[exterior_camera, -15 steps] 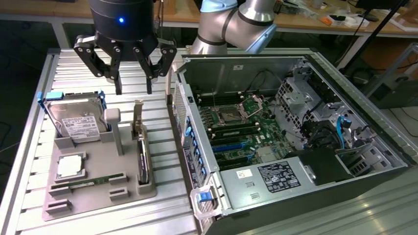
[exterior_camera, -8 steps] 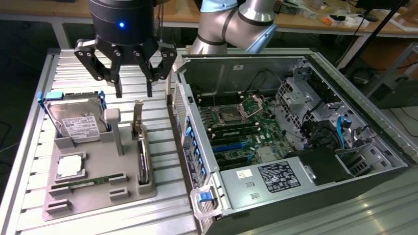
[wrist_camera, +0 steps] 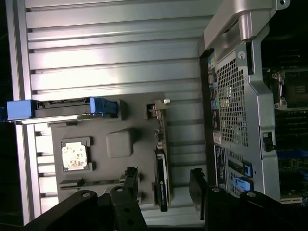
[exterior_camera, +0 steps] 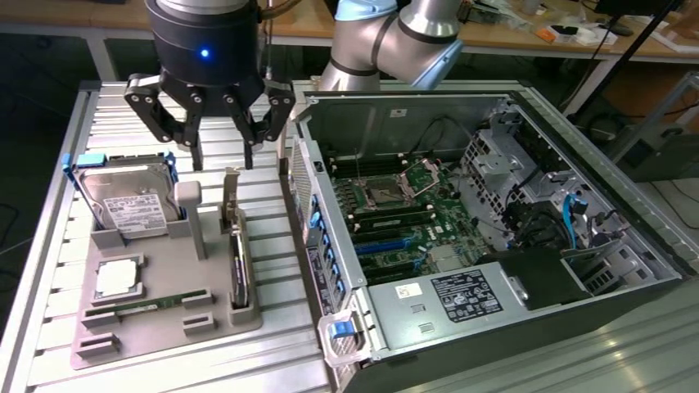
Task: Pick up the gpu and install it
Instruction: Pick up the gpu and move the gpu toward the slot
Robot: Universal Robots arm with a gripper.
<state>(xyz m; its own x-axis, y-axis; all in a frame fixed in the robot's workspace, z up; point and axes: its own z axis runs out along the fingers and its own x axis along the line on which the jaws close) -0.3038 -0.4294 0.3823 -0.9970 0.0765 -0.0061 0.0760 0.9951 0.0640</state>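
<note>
The gpu [exterior_camera: 237, 250] stands on its long edge in a slot at the exterior view's right side of the grey holder tray [exterior_camera: 164, 332]. Its silver end bracket [exterior_camera: 232, 195] points up toward the arm. My gripper [exterior_camera: 224, 160] hangs open just above that bracket, touching nothing, with nothing between its fingers. In the wrist view the gpu [wrist_camera: 161, 159] runs lengthwise between the two black fingertips [wrist_camera: 131, 174], which stand wide on either side of it, and the gripper [wrist_camera: 162, 173] is centred over the card.
The tray also holds a hard drive [exterior_camera: 126, 201] with blue rails, a processor chip [exterior_camera: 118, 278] and a memory stick [exterior_camera: 147, 307]. An open computer case [exterior_camera: 492, 213] with its motherboard [exterior_camera: 399, 217] exposed lies close beside the tray, on a ribbed aluminium table [exterior_camera: 273, 295].
</note>
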